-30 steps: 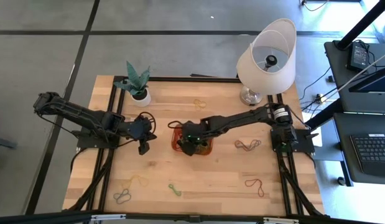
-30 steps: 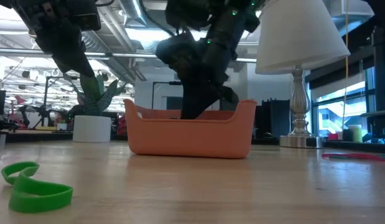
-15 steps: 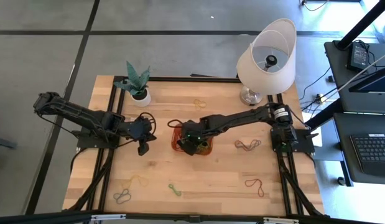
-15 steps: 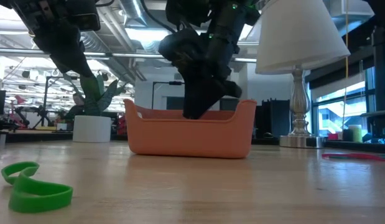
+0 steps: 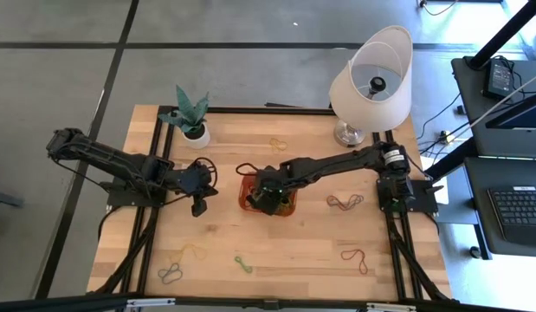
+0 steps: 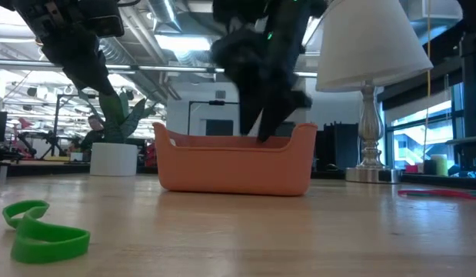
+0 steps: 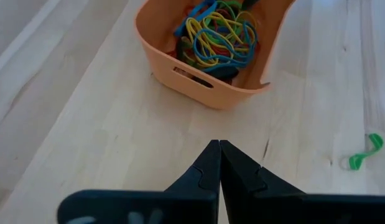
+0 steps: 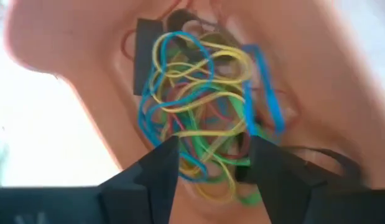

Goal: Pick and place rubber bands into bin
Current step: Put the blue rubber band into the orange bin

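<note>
Right tool (image 8: 211, 158) spread over orange bin (image 8: 341, 87), tangled multicoloured rubber bands (image 8: 201, 106)

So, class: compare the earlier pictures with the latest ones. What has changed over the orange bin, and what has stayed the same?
The right gripper has opened over the bin and lifted a little, fingers now apart above the pile of rubber bands; whether it just dropped one cannot be told. The left gripper stays shut beside the bin. The bin, lamp, plant pot and loose bands on the table have not moved.
</note>
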